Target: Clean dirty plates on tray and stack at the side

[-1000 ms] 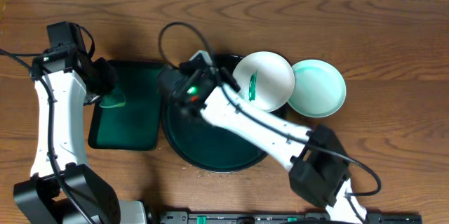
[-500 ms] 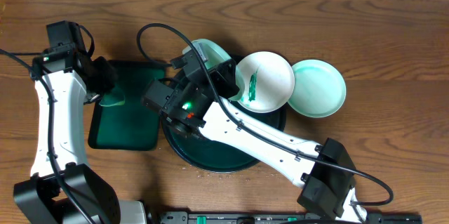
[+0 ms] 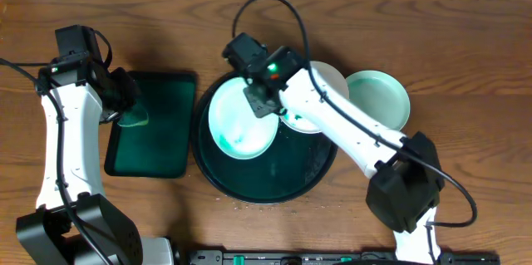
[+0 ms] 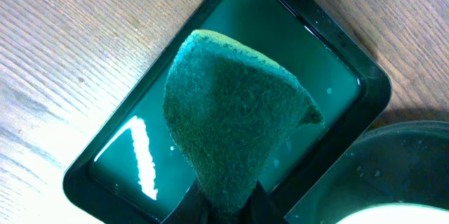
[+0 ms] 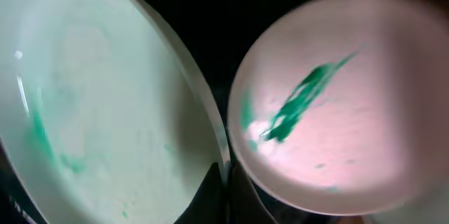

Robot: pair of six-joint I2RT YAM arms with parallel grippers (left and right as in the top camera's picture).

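My right gripper [image 3: 264,100] is shut on the rim of a pale mint-green plate [image 3: 239,122] that has faint teal marks. The plate is over the left half of the round black tray [image 3: 266,190]. In the right wrist view, the fingers [image 5: 226,182] pinch this plate's [image 5: 105,97] edge. Next to it is the white plate [image 5: 337,104] with a teal smear. My arm partly covers the white plate [image 3: 337,82] in the overhead view. A second mint-green plate [image 3: 378,103] lies on the table to the right of the tray. My left gripper [image 4: 228,206] is shut on a green sponge [image 4: 231,119].
A rectangular dark green tray [image 3: 162,136] holding liquid lies left of the black tray. The sponge [image 3: 131,115] hangs over its left edge. The left wrist view shows this tray [image 4: 316,76] and the black tray's rim [image 4: 393,161] close beside it. My right arm's cable loops over the table's back.
My right arm swung right and brought the mint-green plate from a raised tilt at the tray's back-left down over the tray's left half. The left arm has not moved.
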